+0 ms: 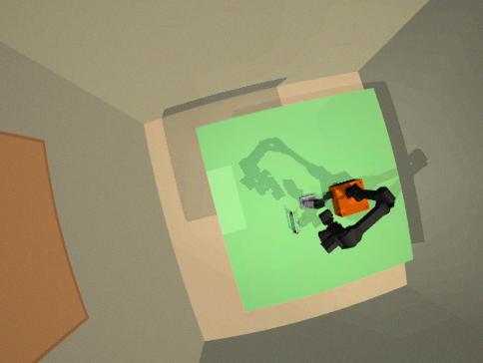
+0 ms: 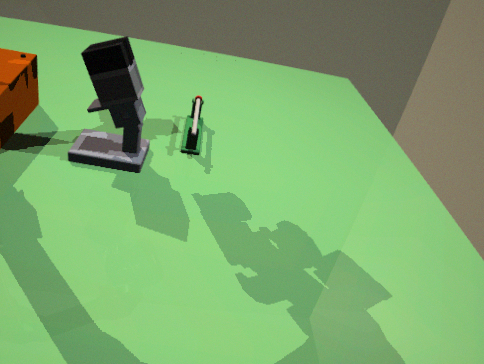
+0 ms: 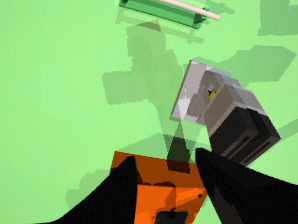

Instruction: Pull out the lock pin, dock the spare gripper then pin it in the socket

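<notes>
Your black arm (image 1: 368, 219) bends out from its orange base (image 1: 344, 205) (image 2: 15, 75) (image 3: 150, 200) above a green mat (image 1: 299, 279) (image 2: 310, 165) (image 3: 45, 75). Seen from the wrist, your gripper (image 3: 165, 159) stands partly spread, its two dark fingers apart with nothing pinched between them; from overhead, the fingertips are too small to make out.

On the mat, the gray mount (image 1: 305, 201) (image 2: 105, 162) (image 3: 182, 97) carries a tilted gray-and-black block (image 1: 317, 203) (image 2: 112, 75) (image 3: 235, 127), apparently the spare gripper, its dark end uppermost. You cannot tell from these angles how fully it is seated. Just beside the mount, the pale, red-tipped lock pin (image 1: 295, 226) (image 2: 197, 117) (image 3: 195, 10) lies on a green holder (image 1: 290, 219) (image 2: 186, 145) (image 3: 165, 12), outside the socket. In the exterior view, neither your arm nor your fingers touch the mount, the block or the pin.
</notes>
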